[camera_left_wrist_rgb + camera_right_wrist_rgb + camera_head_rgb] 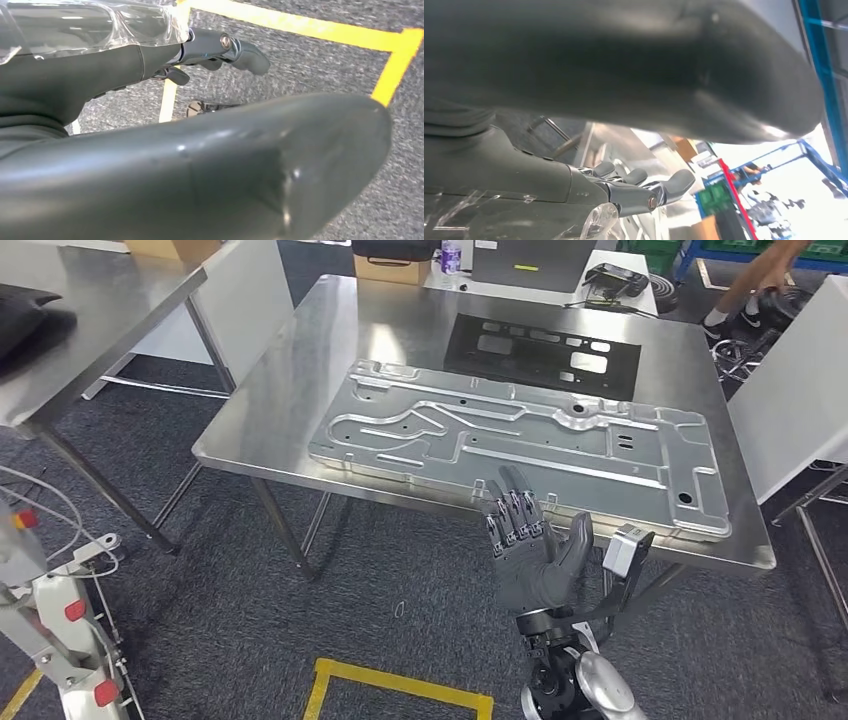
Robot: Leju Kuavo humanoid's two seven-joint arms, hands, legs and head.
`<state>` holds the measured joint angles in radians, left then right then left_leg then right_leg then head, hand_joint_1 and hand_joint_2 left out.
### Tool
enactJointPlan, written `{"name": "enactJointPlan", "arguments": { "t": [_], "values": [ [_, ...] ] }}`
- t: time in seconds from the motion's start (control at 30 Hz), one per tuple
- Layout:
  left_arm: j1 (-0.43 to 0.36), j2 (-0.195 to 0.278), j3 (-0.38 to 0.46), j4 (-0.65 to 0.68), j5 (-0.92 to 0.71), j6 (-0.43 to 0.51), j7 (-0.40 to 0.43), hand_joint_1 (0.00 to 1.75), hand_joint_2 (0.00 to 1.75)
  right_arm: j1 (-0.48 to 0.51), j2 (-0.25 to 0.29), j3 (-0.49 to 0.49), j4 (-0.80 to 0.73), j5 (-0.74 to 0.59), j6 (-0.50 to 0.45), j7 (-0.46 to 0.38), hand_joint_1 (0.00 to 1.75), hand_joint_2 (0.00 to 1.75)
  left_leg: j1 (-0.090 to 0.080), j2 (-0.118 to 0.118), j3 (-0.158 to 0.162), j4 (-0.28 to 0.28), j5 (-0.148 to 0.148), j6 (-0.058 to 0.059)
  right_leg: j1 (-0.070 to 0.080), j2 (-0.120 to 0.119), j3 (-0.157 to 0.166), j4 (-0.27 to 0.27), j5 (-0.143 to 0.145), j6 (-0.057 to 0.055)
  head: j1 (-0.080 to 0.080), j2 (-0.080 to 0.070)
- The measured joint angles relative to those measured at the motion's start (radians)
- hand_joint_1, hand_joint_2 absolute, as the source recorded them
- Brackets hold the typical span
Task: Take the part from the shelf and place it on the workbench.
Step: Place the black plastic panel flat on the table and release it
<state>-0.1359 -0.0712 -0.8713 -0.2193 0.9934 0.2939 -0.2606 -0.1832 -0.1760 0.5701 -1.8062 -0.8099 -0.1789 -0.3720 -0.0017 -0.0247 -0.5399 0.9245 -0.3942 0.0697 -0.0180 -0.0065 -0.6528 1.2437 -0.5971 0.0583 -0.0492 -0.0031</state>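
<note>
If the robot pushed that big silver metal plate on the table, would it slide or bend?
The metal plate would probably slide: it lies flat on a smooth, shiny steel table. It looks stiff, since it has pressed ribs and raised edges. Being wide and thin, it may flex a little if lifted by one end. The right robot hand is open, holding nothing.

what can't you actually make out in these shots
- Workbench: part of its near edge is hidden by the right hand in the head view.
- Left hand: the thick thumb hides most of the fingers in the left wrist view.
- Person: cropped by the head view's top edge.
</note>
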Motion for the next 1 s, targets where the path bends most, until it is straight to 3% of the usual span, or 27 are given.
{"name": "enactJointPlan", "arguments": {
  "t": [0.03, 0.07, 0.13, 0.17, 0.23, 0.3, 0.37, 0.43, 0.5, 0.53, 0.57, 0.63, 0.7, 0.73, 0.8, 0.87, 0.93, 1.0],
  "values": [
    [0.001, 0.0, 0.0, 0.0, 0.0, 0.0, 0.001, 0.0, 0.0, 0.001, 0.0, 0.0, 0.0, 0.001, 0.0, 0.0, 0.0, 0.0, -0.003, -0.012, -0.002, 0.001, 0.002, 0.002, 0.001, 0.002, 0.001, 0.001, 0.011, -0.003, 0.0, 0.0],
    [0.002, 0.0, 0.0, 0.0, 0.0, 0.001, 0.001, 0.0, 0.0, 0.002, 0.0, 0.0, 0.0, 0.001, 0.0, 0.001, 0.0, 0.0, -0.005, -0.024, -0.003, 0.001, 0.004, 0.002, 0.001, 0.007, 0.022, -0.041, 0.04, -0.008, 0.0, 0.0],
    [0.002, 0.0, 0.0, 0.0, 0.0, 0.003, 0.001, 0.0, 0.0, 0.002, -0.001, 0.001, 0.0, 0.002, 0.0, 0.001, 0.0, 0.0, -0.01, -0.048, -0.006, 0.006, 0.006, -0.001, 0.002, 0.042, 0.097, -0.189, 0.109, -0.02, 0.0, 0.0],
    [0.001, 0.0, 0.0, 0.0, 0.0, 0.004, 0.001, 0.0, 0.0, 0.002, -0.001, 0.001, 0.0, 0.002, 0.0, 0.001, 0.0, 0.0, -0.011, -0.059, -0.01, 0.01, 0.007, -0.003, 0.001, 0.062, 0.126, -0.25, 0.129, -0.023, 0.0, 0.0],
    [0.0, 0.0, 0.0, 0.0, 0.0, 0.005, 0.001, 0.0, 0.0, 0.003, -0.001, 0.001, 0.0, 0.003, 0.0, 0.002, 0.0, 0.0, -0.011, -0.079, -0.022, 0.016, 0.012, -0.013, 0.004, 0.079, 0.145, -0.297, 0.137, -0.027, 0.0, 0.0],
    [0.004, 0.001, 0.0, 0.0, 0.001, 0.008, 0.002, 0.0, 0.0, 0.003, 0.001, 0.001, 0.0, 0.004, 0.0, 0.002, 0.0, 0.0, -0.009, -0.089, -0.033, 0.02, 0.016, -0.024, 0.002, 0.057, 0.143, -0.301, 0.142, -0.032, 0.0, 0.0],
    [0.006, 0.002, 0.0, 0.0, 0.0, 0.011, 0.002, 0.0, 0.0, 0.004, 0.002, 0.001, 0.0, 0.004, -0.001, 0.002, 0.0, 0.0, -0.008, -0.056, -0.057, 0.067, -0.014, -0.038, -0.003, 0.031, 0.142, -0.305, 0.148, -0.038, -0.005, 0.0],
    [0.003, 0.003, 0.0, 0.0, -0.001, 0.014, 0.003, 0.0, 0.0, 0.008, 0.003, 0.001, 0.0, 0.005, -0.002, 0.003, 0.0, 0.0, -0.002, -0.008, -0.115, 0.195, -0.083, -0.053, -0.003, 0.004, 0.141, -0.306, 0.148, -0.04, -0.01, 0.0],
    [0.004, 0.003, 0.0, 0.0, 0.0, 0.017, 0.005, 0.0, 0.0, 0.012, 0.003, 0.001, 0.0, 0.005, -0.004, 0.003, 0.0, 0.0, 0.007, 0.009, -0.17, 0.318, -0.13, -0.065, -0.003, -0.025, 0.14, -0.305, 0.148, -0.04, -0.01, 0.0],
    [0.006, 0.003, 0.0, 0.0, 0.001, 0.019, 0.005, 0.0, 0.0, 0.013, 0.003, 0.001, 0.0, 0.005, -0.005, 0.003, 0.0, 0.0, 0.012, 0.014, -0.173, 0.33, -0.126, -0.069, -0.004, -0.038, 0.139, -0.305, 0.148, -0.04, -0.01, 0.0],
    [0.008, 0.003, 0.0, 0.0, 0.002, 0.021, 0.006, 0.0, 0.0, 0.014, 0.003, 0.001, 0.0, 0.005, -0.006, 0.003, 0.0, 0.0, 0.015, 0.019, -0.154, 0.298, -0.105, -0.071, -0.005, -0.049, 0.14, -0.305, 0.147, -0.039, -0.011, 0.0],
    [0.008, 0.004, 0.0, 0.0, 0.006, 0.025, 0.007, 0.0, 0.0, 0.014, 0.003, 0.001, 0.0, 0.005, -0.007, 0.004, 0.0, 0.0, 0.018, 0.054, -0.075, 0.151, -0.045, -0.074, -0.005, -0.07, 0.144, -0.305, 0.144, -0.033, -0.011, 0.0],
    [0.006, 0.004, 0.0, 0.0, 0.005, 0.03, 0.01, 0.0, 0.0, 0.013, 0.003, 0.001, 0.0, 0.005, -0.009, 0.004, 0.0, 0.0, 0.013, 0.083, -0.022, 0.044, -0.013, -0.064, 0.0, -0.087, 0.146, -0.304, 0.141, -0.023, -0.009, 0.0],
    [0.006, 0.004, 0.0, 0.0, 0.002, 0.033, 0.013, 0.0, 0.0, 0.013, 0.003, 0.001, 0.0, 0.005, -0.01, 0.005, 0.0, 0.0, 0.009, 0.086, -0.017, 0.027, -0.012, -0.056, 0.003, -0.095, 0.147, -0.304, 0.14, -0.017, -0.007, 0.0],
    [0.008, 0.004, 0.0, 0.0, -0.009, 0.043, 0.022, 0.0, 0.0, 0.013, 0.003, 0.001, 0.0, 0.004, -0.014, 0.007, 0.0, 0.0, 0.005, 0.066, -0.022, 0.026, -0.008, -0.037, 0.002, -0.107, 0.148, -0.305, 0.138, -0.004, -0.005, 0.0],
    [0.011, 0.004, 0.0, 0.0, -0.02, 0.052, 0.028, 0.0, 0.0, 0.012, 0.003, 0.0, 0.0, 0.004, -0.018, 0.008, 0.0, 0.0, 0.007, 0.045, -0.024, 0.021, -0.002, -0.02, -0.003, -0.072, 0.136, -0.271, 0.109, 0.005, -0.004, 0.0],
    [0.01, 0.004, -0.001, 0.0, -0.027, 0.057, 0.032, 0.0, 0.0, 0.015, 0.002, 0.0, 0.002, 0.003, -0.021, 0.008, 0.0, 0.0, 0.007, 0.025, -0.026, 0.02, 0.004, -0.007, -0.004, -0.017, 0.082, -0.15, 0.04, 0.006, -0.002, 0.0],
    [0.01, 0.004, -0.001, 0.0, -0.031, 0.06, 0.036, 0.0, 0.0, 0.019, 0.001, 0.0, 0.006, 0.002, -0.024, 0.008, 0.0, 0.0, 0.004, 0.001, -0.029, 0.02, 0.006, -0.001, -0.002, 0.0, 0.015, -0.013, -0.012, 0.004, -0.001, 0.0]
  ]
}}
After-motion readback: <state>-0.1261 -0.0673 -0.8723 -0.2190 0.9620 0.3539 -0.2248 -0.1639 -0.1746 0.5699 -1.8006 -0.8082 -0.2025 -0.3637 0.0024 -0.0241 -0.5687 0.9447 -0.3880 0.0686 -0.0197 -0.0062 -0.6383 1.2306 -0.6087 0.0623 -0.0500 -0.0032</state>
